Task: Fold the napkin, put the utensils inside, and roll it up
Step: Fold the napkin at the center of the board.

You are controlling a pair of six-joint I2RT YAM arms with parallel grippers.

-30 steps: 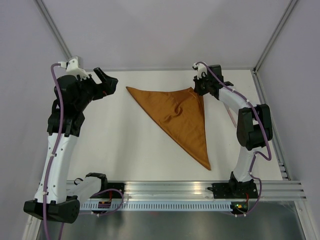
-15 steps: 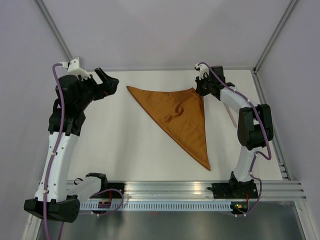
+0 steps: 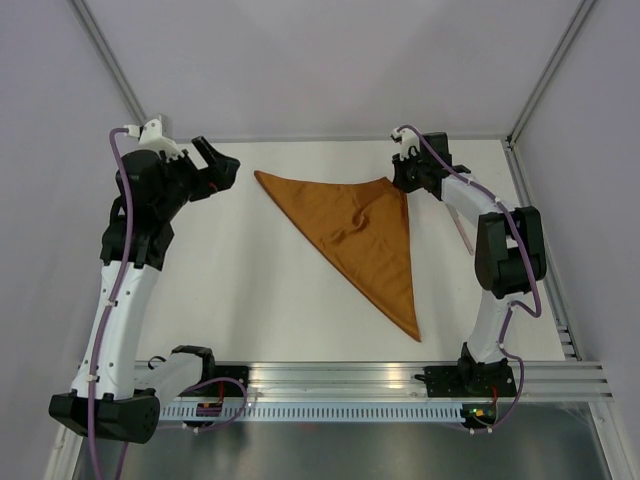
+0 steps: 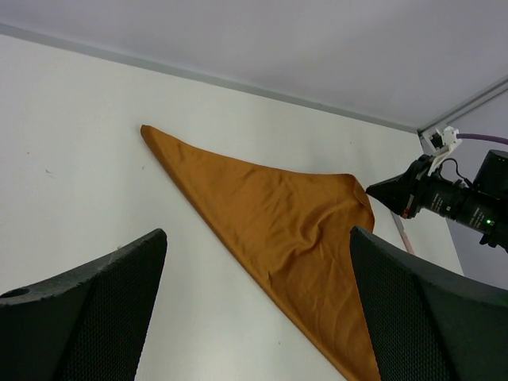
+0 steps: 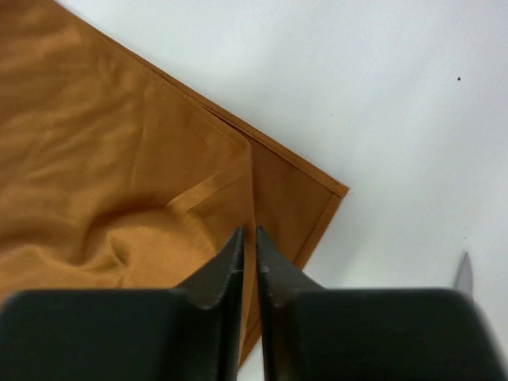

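Observation:
The orange-brown napkin lies folded into a triangle on the white table, with one point toward the front. It also shows in the left wrist view and the right wrist view. My right gripper sits at its far right corner, jaws almost closed, pinching the upper layer's edge. My left gripper hangs open and empty above the table left of the napkin. A thin utensil lies right of the napkin, partly under my right arm; its silvery tip shows in the right wrist view.
The white table ends in a metal rail at the front. Pale walls close the back and both sides, and a frame post rises at the back right.
My left arm has shifted slightly. My right gripper has edged a little to the right at the napkin's corner. The napkin has kept its shape.

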